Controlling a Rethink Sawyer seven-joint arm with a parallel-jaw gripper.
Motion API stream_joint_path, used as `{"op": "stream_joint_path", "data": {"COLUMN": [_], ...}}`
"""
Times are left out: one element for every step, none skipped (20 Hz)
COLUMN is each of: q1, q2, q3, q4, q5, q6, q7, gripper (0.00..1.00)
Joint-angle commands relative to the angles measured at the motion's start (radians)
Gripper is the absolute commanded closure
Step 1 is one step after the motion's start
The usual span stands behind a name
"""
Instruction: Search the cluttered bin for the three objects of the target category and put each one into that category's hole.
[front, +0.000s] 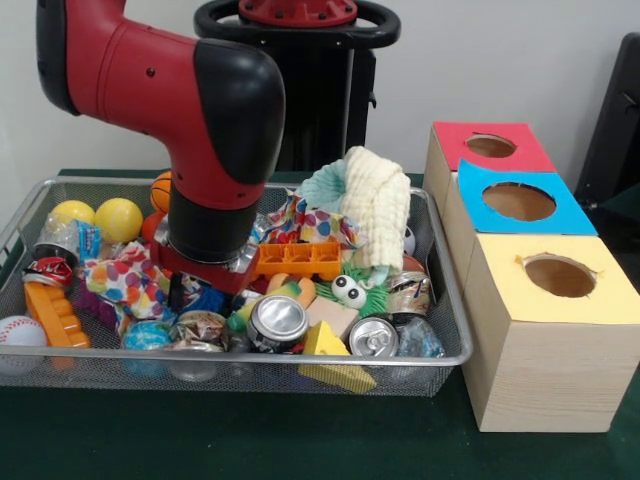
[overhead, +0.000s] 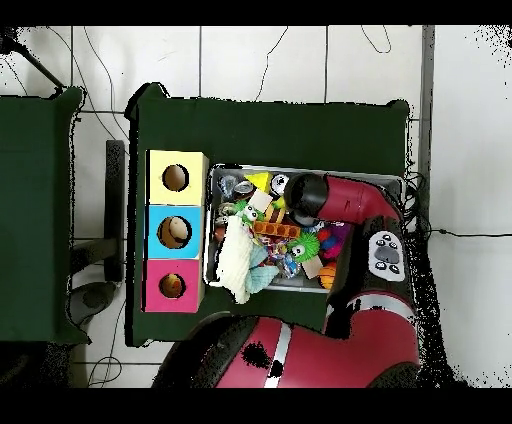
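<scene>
My pincer (front: 205, 285) was down in the clutter at bin centre-left, hidden by my wrist, so I couldn't tell if it held anything. Round it lay cans (front: 277, 322), balls (front: 118, 219), cloth (front: 375, 205) & an orange block (front: 298, 259), all touching. Target category unclear, so I'd judge progress unknown. In overhead, something showed in the blue hole (overhead: 175, 232). The mesh bin (front: 445, 362) walls hemmed me; the boxes (front: 540, 330) stood just beside it, w/ open room only upward.

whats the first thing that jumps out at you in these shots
The red and black arm plunges into the wire bin, its end buried in the clutter of toys, cans and balls. A cream knitted cloth heaps above the clutter, and beside the bin stand three boxes topped red, blue and yellow, each with a hole.
</scene>
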Motion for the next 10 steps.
{"op": "stream_joint_path", "data": {"q1": [0.052,0.053,0.055,0.057,0.059,0.061,0.063,0.065,0.067,0.07], "q2": [0.022,0.023,0.024,0.025,0.025,0.025,0.022,0.02,0.018,0.014], "q3": [0.092,0.091,0.089,0.086,0.084,0.082,0.08,0.077,0.074,0.072], "q4": [0.124,0.123,0.122,0.12,0.117,0.116,0.12,0.122,0.126,0.129], "q5": [0.089,0.092,0.095,0.098,0.102,0.105,0.109,0.112,0.116,0.119], "q6": [0.019,0.022,0.022,0.026,0.029,0.032,0.033,0.035,0.037,0.039], "q7": [0.215,0.217,0.217,0.218,0.218,0.218,0.218,0.219,0.22,0.223], "gripper": [0.0,0.0,0.0,0.0,0.0,0.0,0.0,0.0,0.0,0.0]}}
